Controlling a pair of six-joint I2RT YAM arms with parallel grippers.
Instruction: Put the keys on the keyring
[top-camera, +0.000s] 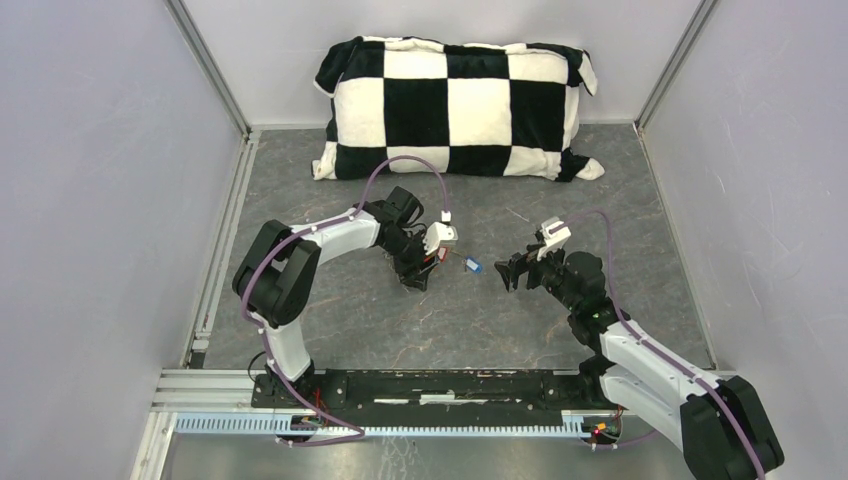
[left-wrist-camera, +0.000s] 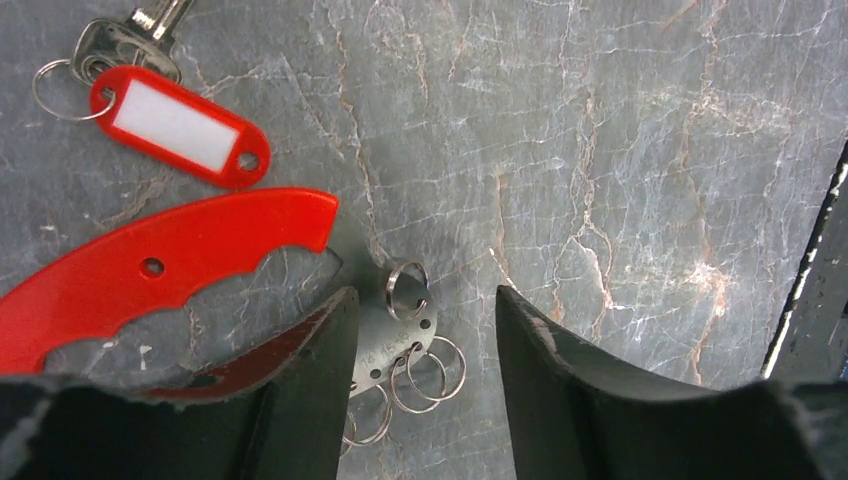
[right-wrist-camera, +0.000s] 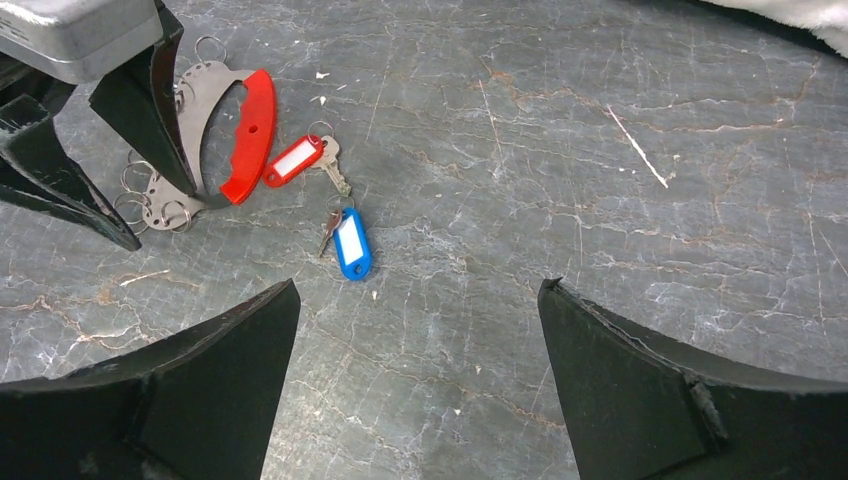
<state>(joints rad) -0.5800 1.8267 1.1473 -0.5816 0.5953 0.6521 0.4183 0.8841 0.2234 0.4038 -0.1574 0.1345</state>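
The keyring is a grey metal plate (left-wrist-camera: 385, 345) with a red handle (left-wrist-camera: 150, 270) and several split rings (left-wrist-camera: 430, 370), lying flat on the floor. My left gripper (left-wrist-camera: 422, 292) straddles its ring end from above. The jaws stand apart: the left finger overlaps the plate's edge and the right finger is clear of it. A key with a red-and-white tag (left-wrist-camera: 175, 125) lies just beyond the handle. Another key with a blue tag (right-wrist-camera: 352, 243) lies further right. My right gripper (right-wrist-camera: 419, 284) hovers open and empty, a short way right of the blue tag (top-camera: 473, 266).
A black-and-white checked pillow (top-camera: 455, 105) lies against the back wall. Grey walls (top-camera: 100, 180) close in both sides. The floor is grey marbled stone (top-camera: 450, 320).
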